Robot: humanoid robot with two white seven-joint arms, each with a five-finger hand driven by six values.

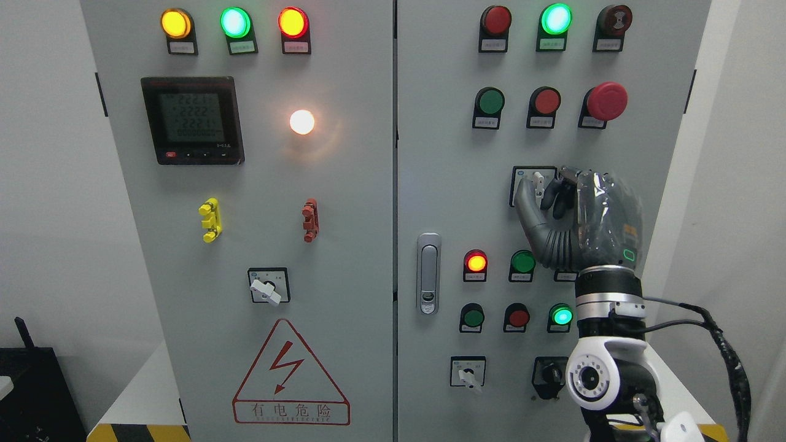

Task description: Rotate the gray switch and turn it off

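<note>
Reaching up from the lower right, my right arm's white joint housing sits closest to the camera, with a black cable looping off its side. Above it the right hand is raised palm-in against the right-hand cabinet door. Its thumb and dark fingers are curled in narrow around the gray switch, pinching the pale lever between them; I read that as a grip, though the knuckles hide part of the contact. The switch sits on its square plate in the door's middle band, below the red mushroom button and above the lower rows of small lamps, one glowing red and one bright green. I judge the wrist is held upright like this so that a roll of the forearm will turn the lever without sliding off it. The turn looks not yet done. I keep the hand clear of the mushroom button above. Farther left, the other door carries a lit meter, a white lamp and a similar rotary switch. My left arm is out of view.
</note>
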